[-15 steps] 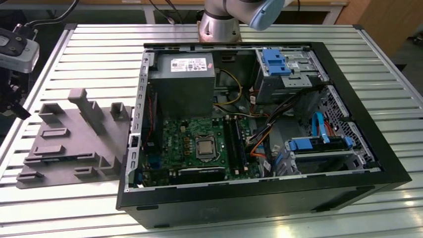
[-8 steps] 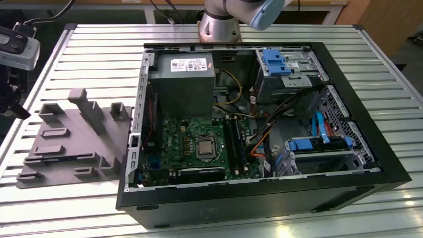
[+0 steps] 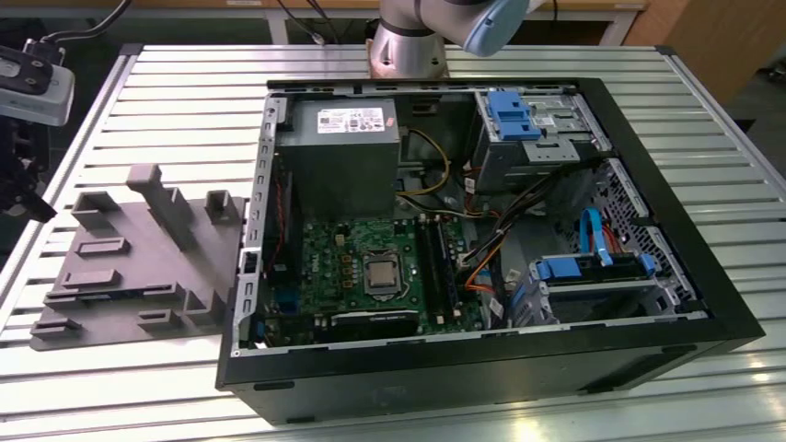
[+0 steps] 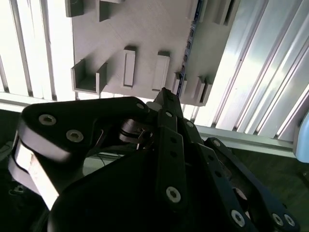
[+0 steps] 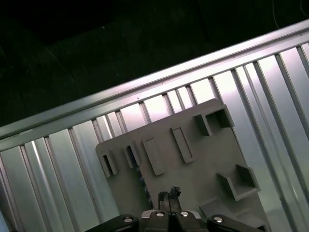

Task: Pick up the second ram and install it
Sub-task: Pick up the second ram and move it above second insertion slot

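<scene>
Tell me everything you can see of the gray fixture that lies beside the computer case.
The gray fixture is a flat plate, matte and plastic-looking, moulded with upright posts, low rectangular blocks and open brackets. It lies flat on the slatted metal table, at the exterior view's left of the open computer case. The second ram, thin and dark bluish-green, stands on edge in it. The hand is above it; I cannot tell whether they touch.

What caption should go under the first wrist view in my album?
Claw above the gray fixture that holds the second ram.
</scene>
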Controlling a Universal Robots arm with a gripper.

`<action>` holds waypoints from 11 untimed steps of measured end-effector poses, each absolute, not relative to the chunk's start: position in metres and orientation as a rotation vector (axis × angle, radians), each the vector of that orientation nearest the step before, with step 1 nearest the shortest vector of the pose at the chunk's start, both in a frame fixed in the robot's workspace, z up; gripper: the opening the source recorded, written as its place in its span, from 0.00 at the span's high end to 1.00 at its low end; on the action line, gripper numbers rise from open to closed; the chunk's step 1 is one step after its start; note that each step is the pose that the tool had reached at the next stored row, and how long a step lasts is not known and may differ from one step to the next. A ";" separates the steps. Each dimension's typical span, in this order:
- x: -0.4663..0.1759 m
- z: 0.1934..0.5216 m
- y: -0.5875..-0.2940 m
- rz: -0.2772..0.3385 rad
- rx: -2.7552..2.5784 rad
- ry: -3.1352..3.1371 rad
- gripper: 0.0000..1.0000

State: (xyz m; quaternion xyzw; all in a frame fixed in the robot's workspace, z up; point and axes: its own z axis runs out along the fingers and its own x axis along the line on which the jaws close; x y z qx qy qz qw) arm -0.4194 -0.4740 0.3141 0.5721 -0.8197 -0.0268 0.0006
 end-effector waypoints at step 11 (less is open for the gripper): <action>-0.419 0.313 -0.474 -0.084 1.936 -2.468 0.89</action>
